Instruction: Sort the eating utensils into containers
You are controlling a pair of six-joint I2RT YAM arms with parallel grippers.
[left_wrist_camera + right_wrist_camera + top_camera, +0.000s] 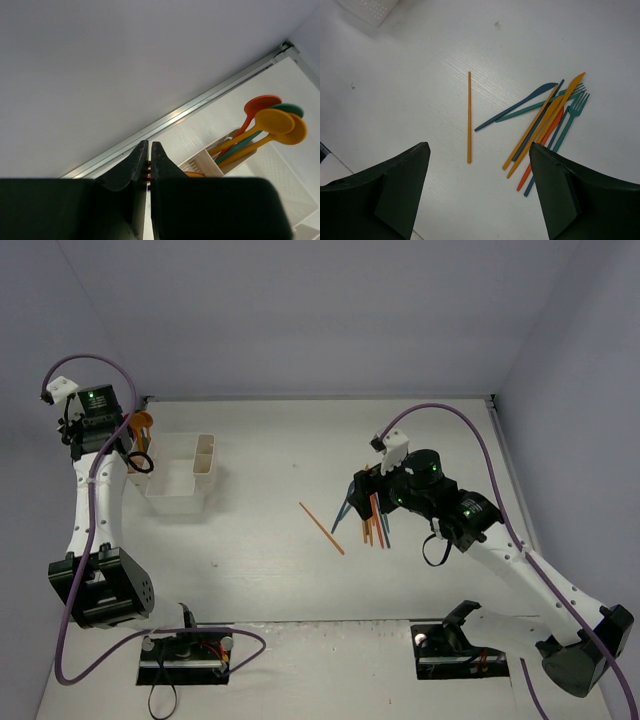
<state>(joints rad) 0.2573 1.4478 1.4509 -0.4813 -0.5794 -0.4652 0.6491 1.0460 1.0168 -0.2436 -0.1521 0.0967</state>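
right claw (pixel 479 152) spread wide over desk (pixel 420 75), orange stick (pixel 469 117) ahead of its gap, utensil pile (pixel 545 125) to its right. left claw (pixel 150 147) pinched closed, spoons (pixel 270 122) in bin (pixel 205 162) just ahead.

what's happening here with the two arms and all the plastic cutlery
The right tool is open and hovers over a lone orange stick, with a loose pile of utensils just beside it. The left tool is shut near the white bins, where several spoons stand in one compartment.
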